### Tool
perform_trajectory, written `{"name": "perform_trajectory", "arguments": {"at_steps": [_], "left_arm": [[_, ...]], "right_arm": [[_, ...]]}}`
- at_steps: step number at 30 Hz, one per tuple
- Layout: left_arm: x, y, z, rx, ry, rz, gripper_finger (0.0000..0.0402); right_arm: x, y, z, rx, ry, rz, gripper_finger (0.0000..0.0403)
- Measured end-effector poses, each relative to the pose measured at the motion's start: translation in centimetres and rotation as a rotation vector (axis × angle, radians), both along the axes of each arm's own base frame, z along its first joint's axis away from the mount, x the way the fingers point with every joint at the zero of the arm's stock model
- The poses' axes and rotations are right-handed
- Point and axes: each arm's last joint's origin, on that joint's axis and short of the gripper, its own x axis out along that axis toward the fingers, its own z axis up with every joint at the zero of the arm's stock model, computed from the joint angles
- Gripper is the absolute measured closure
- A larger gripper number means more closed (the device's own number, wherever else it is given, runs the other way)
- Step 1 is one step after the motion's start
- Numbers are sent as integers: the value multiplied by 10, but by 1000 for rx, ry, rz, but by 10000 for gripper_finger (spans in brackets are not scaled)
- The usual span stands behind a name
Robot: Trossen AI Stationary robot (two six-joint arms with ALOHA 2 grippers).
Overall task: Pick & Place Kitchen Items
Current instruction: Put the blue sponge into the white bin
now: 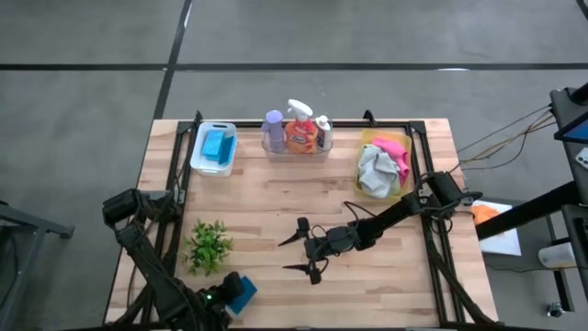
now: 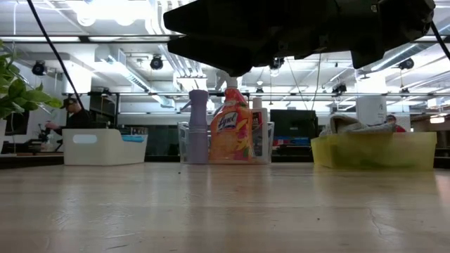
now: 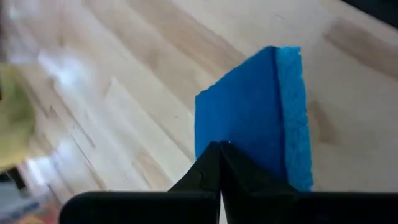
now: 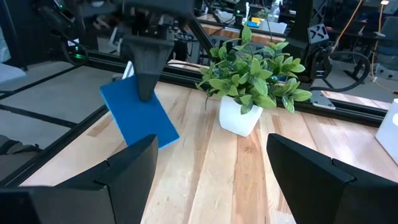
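Wooden table [image 1: 276,198], left gripper [image 1: 230,296] jaws clenched on blue sponge [image 1: 243,291], right gripper [image 1: 299,250] jaws spread wide, empty.

My left jaws cover the lower part of the blue sponge [image 3: 255,118] in my left wrist view, and a yellow-green blur at that picture's edge is beyond telling. From above, the sponges in the white tray [image 1: 213,149] merge into one blue patch. In the low view my right arm [image 2: 295,28] blocks the orange spray bottle [image 2: 230,133] trigger, and the yellow tray [image 2: 373,151] hides most of the cloths.
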Motion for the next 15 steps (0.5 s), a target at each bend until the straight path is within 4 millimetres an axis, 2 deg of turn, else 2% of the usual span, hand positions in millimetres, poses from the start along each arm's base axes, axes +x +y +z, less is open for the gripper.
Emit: {"name": "perform_trajectory", "arguments": {"at_steps": [6,11,15], "left_arm": [[9,6,22,-198,-95,151,402],[12,6,47,-369,-187,161,401],[11,11,57,-507,-267,163,401]], "right_arm": [[0,0,0,-2,4,1,98],[0,0,0,0,5,5,98],[0,1,0,8,1,42,98]]}}
